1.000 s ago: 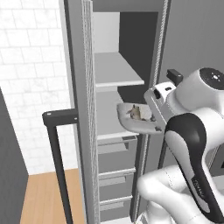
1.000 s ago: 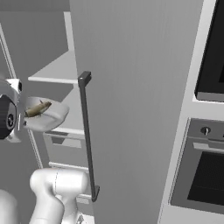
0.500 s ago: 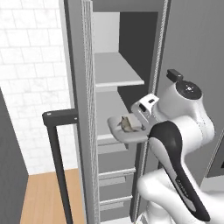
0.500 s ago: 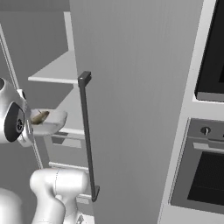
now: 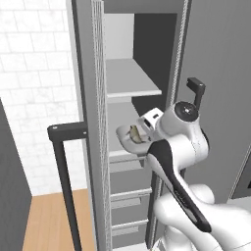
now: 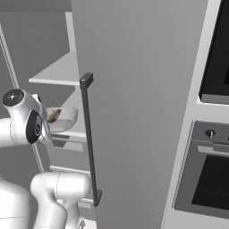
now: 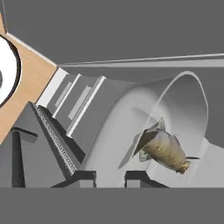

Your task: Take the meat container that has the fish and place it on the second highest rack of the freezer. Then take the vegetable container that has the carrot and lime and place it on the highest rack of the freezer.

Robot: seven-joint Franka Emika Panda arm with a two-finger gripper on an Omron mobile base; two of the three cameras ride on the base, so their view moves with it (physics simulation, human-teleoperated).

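The meat container (image 5: 128, 139) is a pale shallow tray with the small grey-brown fish (image 5: 134, 134) lying in it. My gripper (image 5: 145, 128) is shut on its near rim and holds it level inside the open freezer (image 5: 88, 73), just over the front of the shelf (image 5: 117, 115) below the upper visible shelf (image 5: 131, 81). In the hand view my gripper (image 7: 109, 178) pinches the container's rim (image 7: 192, 87) and the fish (image 7: 164, 148) lies just beyond. From the right, the container (image 6: 66, 120) shows past my arm. The vegetable container, carrot and lime are out of view.
The freezer door (image 6: 143, 89) stands open at my right with its black bar handle (image 6: 89, 138). Drawers (image 5: 127, 196) fill the freezer's lower part. Another black handle (image 5: 63, 166) juts out on the left. A black oven (image 6: 210, 179) sits further right.
My arm has swung the container from the right side of the opening leftward and deeper into the freezer, over the shelf. The grip has stayed the same.
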